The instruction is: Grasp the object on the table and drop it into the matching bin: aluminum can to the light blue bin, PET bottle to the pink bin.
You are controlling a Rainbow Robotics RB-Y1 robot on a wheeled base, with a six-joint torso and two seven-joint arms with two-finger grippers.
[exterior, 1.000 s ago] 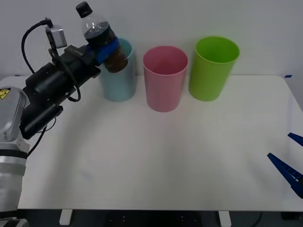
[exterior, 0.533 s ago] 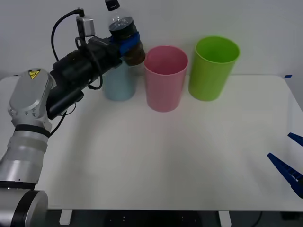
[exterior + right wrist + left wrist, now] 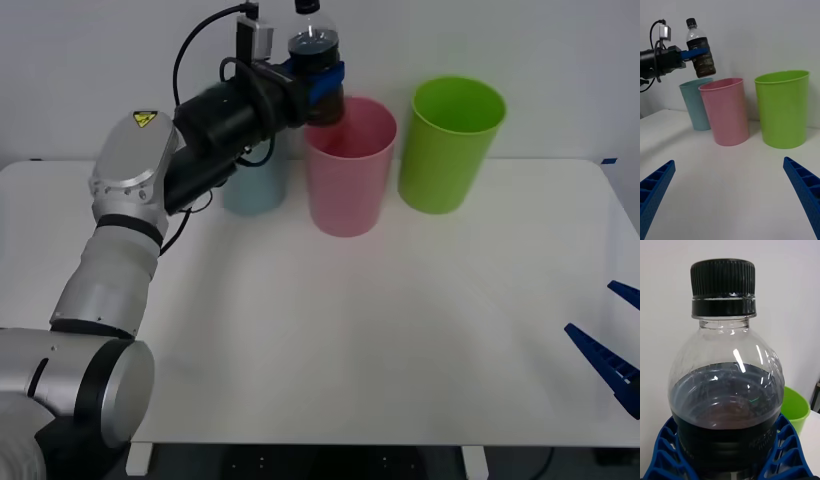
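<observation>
My left gripper (image 3: 322, 82) is shut on the PET bottle (image 3: 317, 58), a small clear bottle with a black cap and dark lower body, held upright in the air. The bottle (image 3: 700, 48) hangs over the left rim of the pink bin (image 3: 349, 165), its base just above the rim. In the left wrist view the bottle (image 3: 726, 390) stands close up between the blue fingers (image 3: 786, 450). The light blue bin (image 3: 256, 180) stands left of the pink bin (image 3: 725, 111), partly hidden behind my left arm. My right gripper (image 3: 610, 350) is open, held well above the table at its front right.
A lime green bin (image 3: 450, 143) stands right of the pink one, all three in a row along the back of the white table (image 3: 350, 330). A white wall rises just behind them.
My left arm has swung right with the bottle, from above the light blue bin to over the pink bin's left rim. The right arm has stayed still.
</observation>
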